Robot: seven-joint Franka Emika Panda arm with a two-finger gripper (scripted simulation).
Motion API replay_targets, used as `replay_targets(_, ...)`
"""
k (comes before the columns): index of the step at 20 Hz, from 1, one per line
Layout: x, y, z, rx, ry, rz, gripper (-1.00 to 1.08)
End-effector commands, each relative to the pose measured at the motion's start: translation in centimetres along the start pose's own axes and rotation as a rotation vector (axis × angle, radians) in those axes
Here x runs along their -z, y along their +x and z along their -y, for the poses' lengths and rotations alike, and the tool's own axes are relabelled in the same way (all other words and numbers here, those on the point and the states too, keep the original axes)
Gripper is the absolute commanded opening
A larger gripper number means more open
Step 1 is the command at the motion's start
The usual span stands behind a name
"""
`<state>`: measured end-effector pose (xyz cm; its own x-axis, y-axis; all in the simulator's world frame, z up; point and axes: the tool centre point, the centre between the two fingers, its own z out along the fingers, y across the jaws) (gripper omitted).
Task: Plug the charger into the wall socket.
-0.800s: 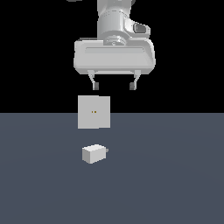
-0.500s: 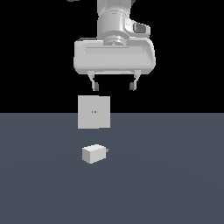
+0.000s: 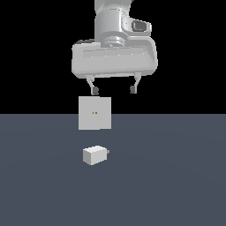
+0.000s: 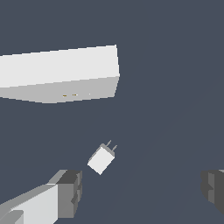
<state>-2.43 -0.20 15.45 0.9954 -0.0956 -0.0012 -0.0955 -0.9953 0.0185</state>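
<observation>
Exterior view shows little change: fingers (image 3: 113, 90) stay spread and empty above the socket (image 3: 94, 113), while the charger (image 3: 94, 155) lies untouched on the table (image 3: 176, 176) before it, so grasping remains ahead.

1. One charger (image 3: 94, 155), with two short prongs.
2. One wall socket (image 3: 94, 113), with two small holes.
3. One gripper (image 3: 113, 90), with two fingers (image 3: 94, 91).
4. One grey floor (image 3: 176, 176).

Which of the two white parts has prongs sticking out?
The charger, the small block lying on the floor; the wall socket is a flat upright plate with two tiny holes.
</observation>
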Motion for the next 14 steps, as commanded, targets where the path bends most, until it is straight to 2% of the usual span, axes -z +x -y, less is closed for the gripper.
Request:
replay_targets(1,-0.4,-0.4,0.2,-0.035,-0.005,-0.019,1.00)
replay_targets(14,-3.0,-2.3,1.2,-0.246,-0.034,-0.132,1.00)
